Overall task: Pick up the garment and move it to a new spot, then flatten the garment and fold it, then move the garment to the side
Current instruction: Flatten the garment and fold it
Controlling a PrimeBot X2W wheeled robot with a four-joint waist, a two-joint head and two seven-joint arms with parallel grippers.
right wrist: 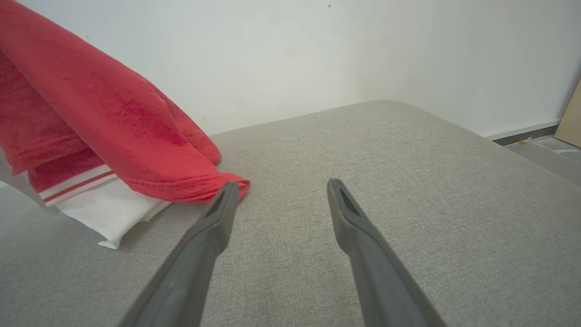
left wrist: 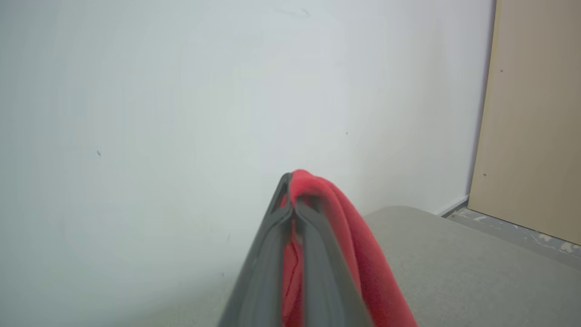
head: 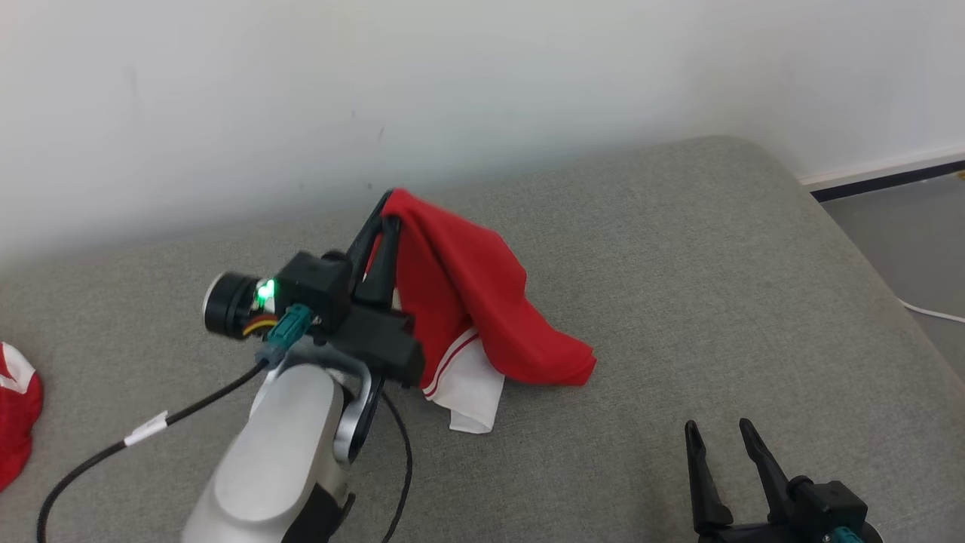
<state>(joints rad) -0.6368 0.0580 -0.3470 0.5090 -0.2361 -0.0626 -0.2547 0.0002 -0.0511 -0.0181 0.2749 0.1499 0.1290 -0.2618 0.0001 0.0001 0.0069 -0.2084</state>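
- Left claw point(head: 389, 207) is pinching the red garment point(head: 467, 302): its 2 dark fingers are pressed together on a bunched ridge of cloth, held up off the grey cushion point(head: 678, 264).
- From that pinch the garment hangs like a tent, peak up near the white wall point(head: 452, 90). Its lower red hem and white panel point(head: 471, 388) touch the cushion around the middle.
- Right claw point(head: 718, 430) sits low at the near right, fingers spread wide and holding nothing. It's well clear of the hem, with bare cushion between them.
- Progress, as I read it: step 1 is only half there. The grasp is made and the cloth is partly raised, but it isn't clear of the cushion.
- Carrying it to a new spot, flattening, folding and shifting it aside all look undone.
- Red fabric looks soft, matte and jersey-like, dropping in thick rounded folds, with a stitched hem along the edge.
- White panel looks smoother and thinner, lying flatter, with a narrow red stripe across it.
- Cushion is a coarse grey weave, flat on top with a rounded far corner.
- Another red-and-white piece point(head: 15, 407) lies at the far left edge, well apart.
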